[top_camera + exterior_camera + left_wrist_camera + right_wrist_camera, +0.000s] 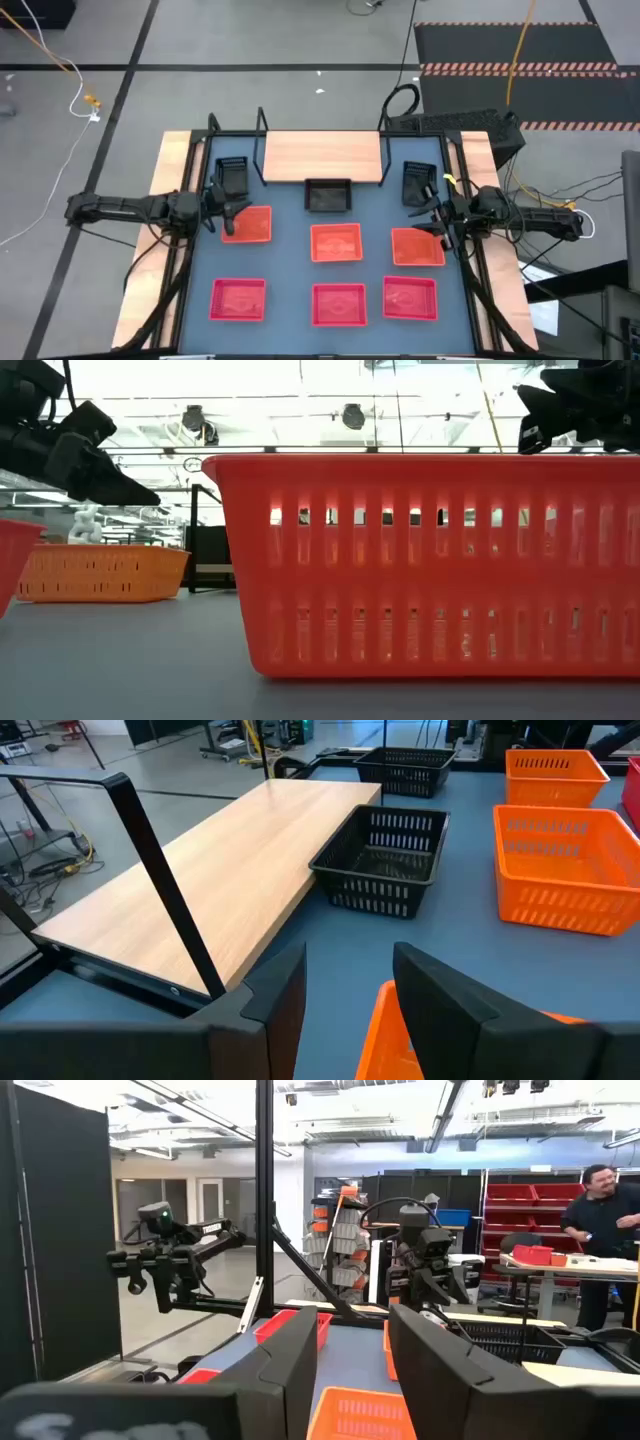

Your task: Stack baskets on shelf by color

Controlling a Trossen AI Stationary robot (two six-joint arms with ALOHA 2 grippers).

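Note:
Three black baskets, three orange and three pinkish-red stand on the blue-grey table, near the wooden shelf [324,157] at its far side. My left gripper [228,212] [350,955] is open and hovers above the left orange basket [250,226] [385,1040], near its left rim. My right gripper [437,215] [350,1315] is open above the right orange basket [418,247] [360,1418], near its far right corner. The low view shows the left gripper [135,492] clear above that left orange basket [100,572].
Black baskets stand left [231,176], middle [328,195] and right [418,183], just before the shelf. The middle orange basket [335,243] sits between the grippers. Red baskets [238,298], [340,305], [410,297] line the near side. A person [608,1210] stands far off in the room.

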